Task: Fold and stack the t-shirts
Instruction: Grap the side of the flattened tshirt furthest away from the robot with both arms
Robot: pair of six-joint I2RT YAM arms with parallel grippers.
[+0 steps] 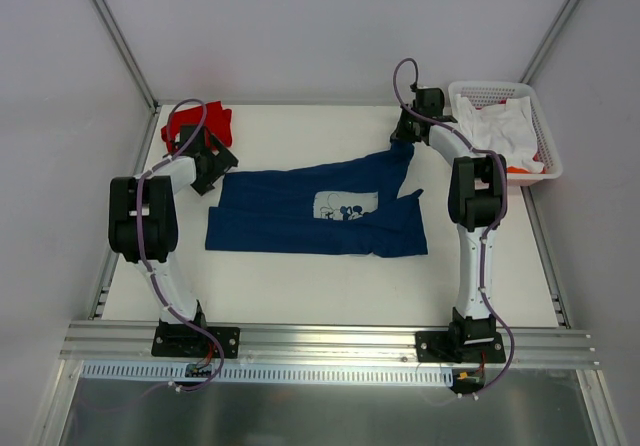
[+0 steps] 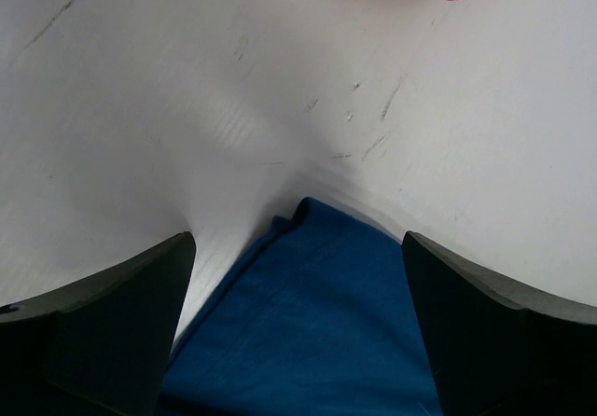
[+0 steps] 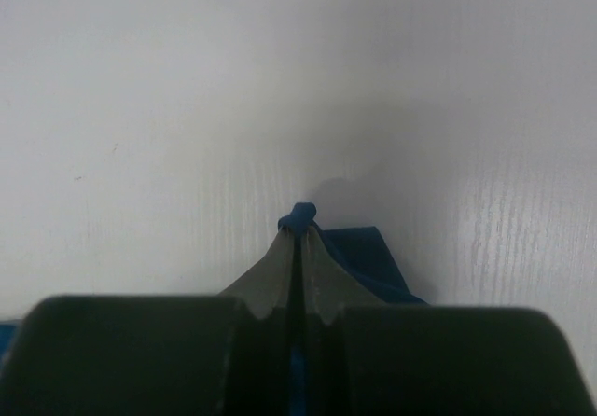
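The navy blue t-shirt (image 1: 310,211) lies half folded across the middle of the table, its white print (image 1: 345,205) facing up. My left gripper (image 1: 215,171) is open at the shirt's far left corner; in the left wrist view that blue corner (image 2: 308,323) lies between the wide-apart fingers (image 2: 112,313). My right gripper (image 1: 405,131) is shut on the navy shirt's far right corner, and a pinch of blue cloth (image 3: 300,216) pokes out at its fingertips. The red t-shirt (image 1: 215,121) lies bunched at the far left corner, partly behind my left arm.
A white basket (image 1: 545,131) with white and orange cloth (image 1: 500,131) in it stands at the far right, just beyond my right arm. Metal frame posts run along the table's back corners and sides.
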